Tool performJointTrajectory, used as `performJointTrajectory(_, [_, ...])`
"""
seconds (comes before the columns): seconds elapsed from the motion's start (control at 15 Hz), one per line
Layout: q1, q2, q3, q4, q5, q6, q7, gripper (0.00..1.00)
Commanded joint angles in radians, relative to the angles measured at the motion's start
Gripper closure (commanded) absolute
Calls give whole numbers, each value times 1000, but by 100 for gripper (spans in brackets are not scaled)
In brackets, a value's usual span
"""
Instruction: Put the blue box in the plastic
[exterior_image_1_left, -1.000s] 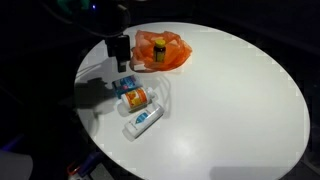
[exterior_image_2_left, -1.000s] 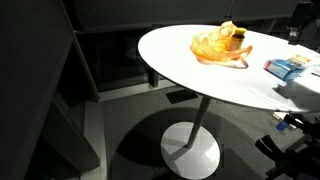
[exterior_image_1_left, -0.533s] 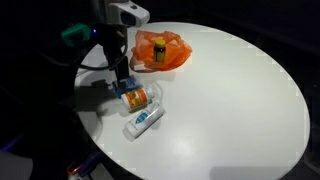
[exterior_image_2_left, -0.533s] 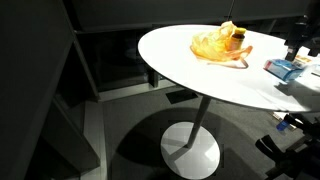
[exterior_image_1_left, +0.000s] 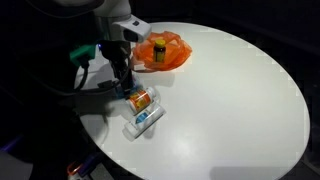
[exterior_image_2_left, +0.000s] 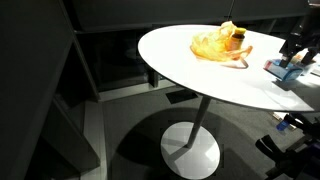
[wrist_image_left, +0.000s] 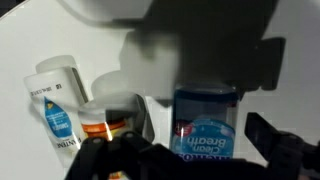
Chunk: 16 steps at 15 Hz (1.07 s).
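The blue box (wrist_image_left: 205, 125) lies flat on the white table, labelled "Clean Breath", directly between my gripper's fingers (wrist_image_left: 200, 150) in the wrist view. The gripper is open and spans the box without closing on it. In an exterior view the gripper (exterior_image_1_left: 124, 88) hangs low over the box at the table's near-left part. In an exterior view the box (exterior_image_2_left: 283, 70) shows at the right edge under the gripper (exterior_image_2_left: 297, 55). The orange plastic bag (exterior_image_1_left: 160, 50) lies open further back with a yellow-capped bottle inside; it also shows in an exterior view (exterior_image_2_left: 222, 45).
An orange-labelled bottle (exterior_image_1_left: 139, 99) and a white blue-labelled tube (exterior_image_1_left: 143, 119) lie right beside the box; both show in the wrist view, the bottle (wrist_image_left: 112, 118) and the tube (wrist_image_left: 55, 105). The round white table (exterior_image_1_left: 240, 110) has its edge close to the box.
The arm has swung in from the back and come down over the blue box. The gripper now straddles it. The orange-labelled bottle has shifted and turned slightly; the bag and its bottle have not moved.
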<state>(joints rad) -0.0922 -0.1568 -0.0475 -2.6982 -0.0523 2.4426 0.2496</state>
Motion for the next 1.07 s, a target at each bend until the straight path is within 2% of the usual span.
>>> performJointTrajectory(0.0, [-9,16,-7,-15,-13,55,-22,0])
performJointTrajectory(0.2, [-7,27,-5,-14,-19,71,-18,0])
performJointTrajectory(0.33, [-8,32,-4,-12,-26,70,-13,27])
performJointTrajectory(0.6, [-5,16,-1,1,-24,41,-4,59])
performJointTrajectory(1.0, [6,-62,18,92,-12,-47,0,60])
